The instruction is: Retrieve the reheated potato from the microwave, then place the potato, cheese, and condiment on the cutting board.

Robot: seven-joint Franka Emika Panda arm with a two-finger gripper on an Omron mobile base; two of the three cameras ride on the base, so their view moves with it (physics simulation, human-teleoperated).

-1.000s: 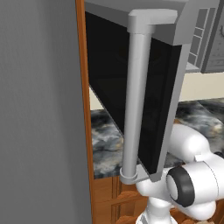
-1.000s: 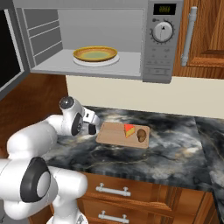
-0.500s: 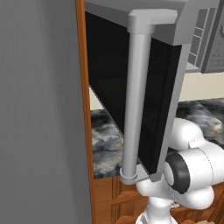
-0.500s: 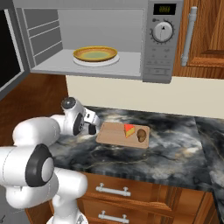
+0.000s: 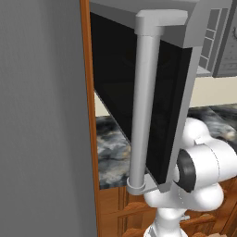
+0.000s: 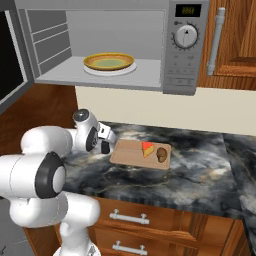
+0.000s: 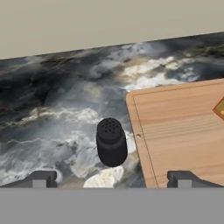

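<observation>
Condiment point(image 7: 111, 142): small dark shaker bottle with a perforated top, standing upright on the marble table point(image 6: 165, 180), just beside the left edge of the cutting board point(image 6: 134, 152) but not on it. In the hand view it sits between the two dark fingertips point(image 7: 42, 178), slightly left of centre. The gripper point(image 6: 105, 142) hovers low over the table next to it, jaws spread wide, pinching nothing.

Cutting board: light tan wood, flat on the table. Bears the cheese point(image 6: 148, 148), an orange-yellow wedge, and the potato point(image 6: 162, 153), a brown lump, side by side toward its right end. Left half bare.

Microwave point(image 6: 187, 55): door point(image 5: 152, 102) swung fully open, an empty yellow-rimmed plate point(image 6: 109, 62) inside on the white turntable.

Step in hand, by my reading: picking up the condiment, the last item off the board. To do it well, centre the jaws on the bottle's body below the cap, come down level so neither finger clips the board edge, close squarely, lift straight up, then set it down on the bare left half, well clear of the cheese.
</observation>
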